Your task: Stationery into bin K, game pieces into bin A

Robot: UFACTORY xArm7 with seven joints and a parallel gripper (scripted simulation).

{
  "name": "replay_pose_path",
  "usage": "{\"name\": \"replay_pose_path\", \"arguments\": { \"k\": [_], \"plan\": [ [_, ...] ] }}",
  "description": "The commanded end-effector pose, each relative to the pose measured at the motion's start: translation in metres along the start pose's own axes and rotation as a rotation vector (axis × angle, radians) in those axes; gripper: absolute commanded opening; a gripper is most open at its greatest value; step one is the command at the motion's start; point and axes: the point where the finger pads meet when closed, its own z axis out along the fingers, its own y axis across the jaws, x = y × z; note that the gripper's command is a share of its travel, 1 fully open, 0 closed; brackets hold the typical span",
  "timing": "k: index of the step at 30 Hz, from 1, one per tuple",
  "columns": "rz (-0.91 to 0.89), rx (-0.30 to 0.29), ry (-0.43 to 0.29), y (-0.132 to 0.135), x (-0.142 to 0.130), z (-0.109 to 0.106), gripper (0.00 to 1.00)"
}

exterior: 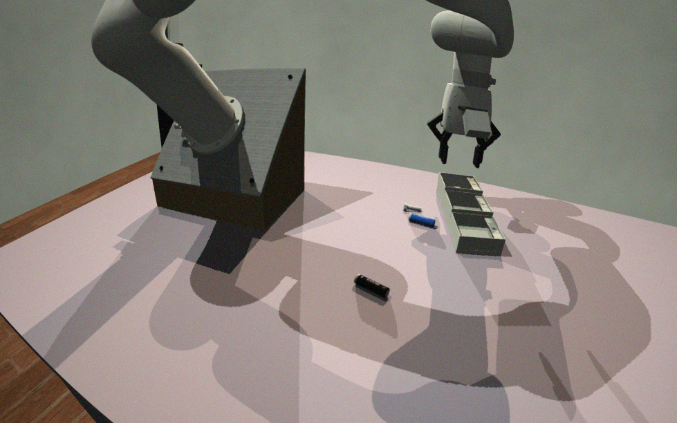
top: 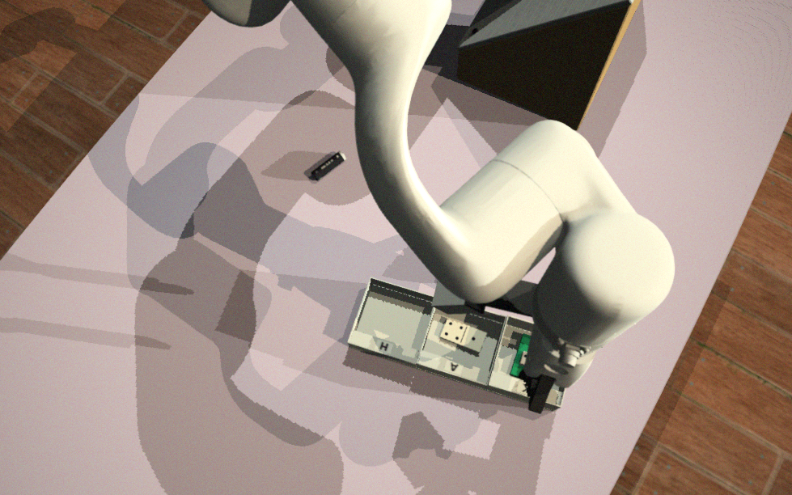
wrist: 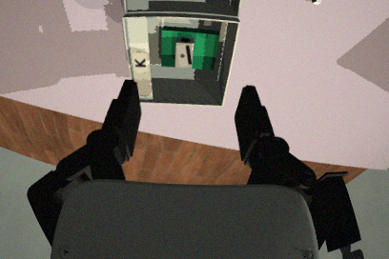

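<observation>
A green stationery piece lies inside the bin marked K; it also shows in the top view. My gripper is open and empty, hanging well above the K bin; its fingers stand wide apart in the exterior view.
The bin marked H is empty. A blue battery and a small grey bolt lie beside the bins. A black battery lies mid-table. The dark robot base block stands at the back. The table edge is close behind the K bin.
</observation>
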Motion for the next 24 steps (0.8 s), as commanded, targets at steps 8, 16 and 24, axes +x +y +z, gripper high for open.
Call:
{"name": "replay_pose_path", "arguments": {
  "k": [8, 16, 24],
  "plan": [
    [0.0, 0.006, -0.004, -0.001, -0.001, -0.04, 1.0],
    [0.0, 0.006, -0.004, -0.001, -0.001, -0.072, 1.0],
    [0.0, 0.006, -0.004, -0.001, -0.001, -0.096, 1.0]
  ]
}}
